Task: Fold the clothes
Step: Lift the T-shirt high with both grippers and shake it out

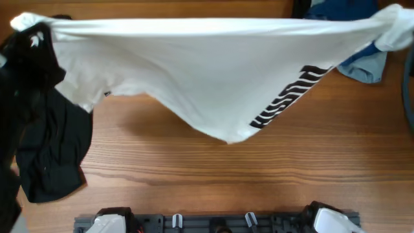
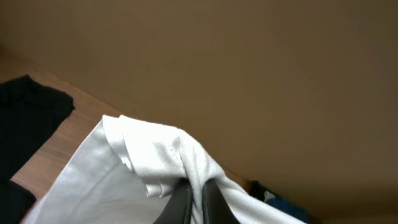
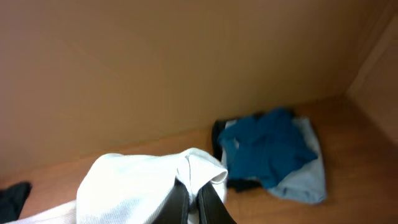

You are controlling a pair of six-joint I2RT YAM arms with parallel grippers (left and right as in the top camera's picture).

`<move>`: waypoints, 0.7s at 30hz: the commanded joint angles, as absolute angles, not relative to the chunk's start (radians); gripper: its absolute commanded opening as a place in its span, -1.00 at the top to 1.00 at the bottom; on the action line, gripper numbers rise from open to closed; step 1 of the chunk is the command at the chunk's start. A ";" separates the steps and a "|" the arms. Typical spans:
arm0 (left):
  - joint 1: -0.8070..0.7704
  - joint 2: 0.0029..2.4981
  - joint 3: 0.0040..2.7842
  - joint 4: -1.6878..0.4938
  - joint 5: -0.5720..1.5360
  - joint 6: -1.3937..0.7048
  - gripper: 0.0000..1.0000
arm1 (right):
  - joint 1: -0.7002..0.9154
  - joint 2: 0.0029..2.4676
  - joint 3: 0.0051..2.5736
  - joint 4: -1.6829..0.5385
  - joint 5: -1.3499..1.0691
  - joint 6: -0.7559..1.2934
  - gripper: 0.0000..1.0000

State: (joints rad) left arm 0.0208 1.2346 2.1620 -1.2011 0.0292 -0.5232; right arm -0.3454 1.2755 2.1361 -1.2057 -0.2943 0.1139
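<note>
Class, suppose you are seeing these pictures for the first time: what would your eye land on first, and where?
The white shirt dominates, stretched wide above the far side of the table, one end pinched in the left gripper, the other in the right gripper. Its bold black stripe print stands out on the sagging right half. A black garment lies at the left edge; blue garments sit in the far right corner.

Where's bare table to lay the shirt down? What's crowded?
Free: the wooden table's wide front strip, between the hanging white stripe-print shirt and the arm mounts at the near edge, from the long black garment to the right edge. Crowded: left side under that garment; back-right corner, with the dark-blue garment and light-blue garment.
</note>
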 commanded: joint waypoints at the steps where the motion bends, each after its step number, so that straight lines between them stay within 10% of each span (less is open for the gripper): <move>1: 0.030 1.230 2.180 -1.219 0.018 -0.501 0.92 | -0.360 1.254 2.155 -1.217 -0.263 0.072 0.92; 8: 0.030 1.531 2.180 -1.219 0.017 -0.474 0.92 | -0.331 1.537 2.155 -1.142 -0.394 -0.009 0.92; 16: 0.031 1.769 2.181 -0.592 0.059 -0.467 0.92 | -0.242 1.717 2.162 -0.401 -0.394 0.129 0.92; 21: 0.038 1.739 2.216 -0.374 0.060 -0.448 0.92 | -0.242 1.703 2.241 -0.311 -0.393 0.125 0.92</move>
